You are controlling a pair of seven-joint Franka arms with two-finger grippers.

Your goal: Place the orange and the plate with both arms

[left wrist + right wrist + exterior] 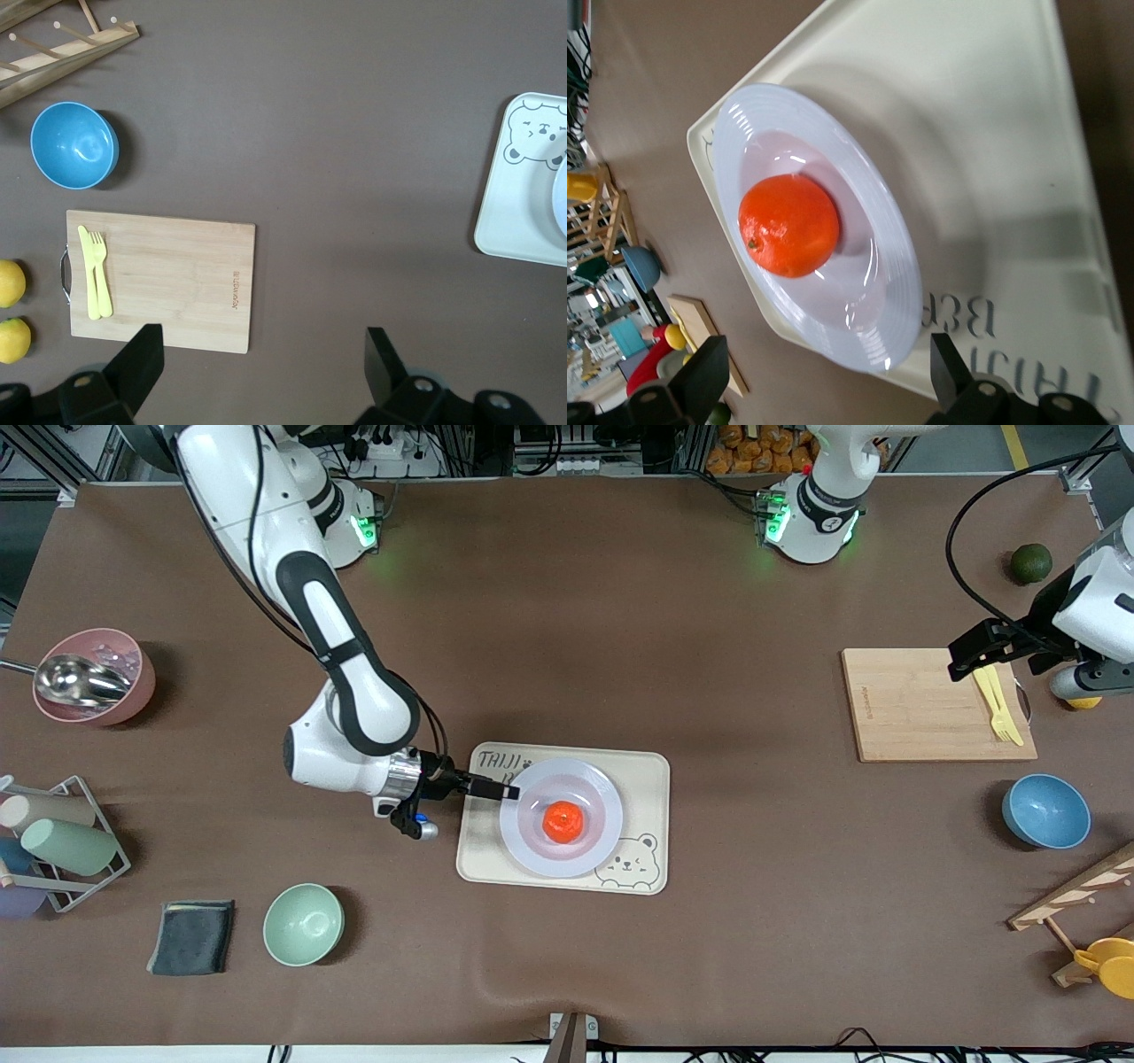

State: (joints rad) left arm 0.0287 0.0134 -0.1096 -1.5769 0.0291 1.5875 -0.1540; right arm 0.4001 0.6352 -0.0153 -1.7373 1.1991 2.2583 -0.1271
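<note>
Orange, small, glossy and red-orange, sits in the middle of the round pale lavender-white plate, and that plate lies on the cream rectangular tray with the bear drawing, out in the middle of the brown worktop. The right hand is low at the plate's rim on the side toward the right arm's end of the worktop, its black fingers spread apart and gripping nothing; the right wrist view shows both fingers wide with the plate and fruit clear of them. Over at the left arm's end, the left hand hangs above the edge of the pale bamboo cutting board, fingers also spread wide and empty, the arm waiting. On that board lie a yellow plastic fork and knife. A blue bowl stands nearer the front camera than the board.
</note>
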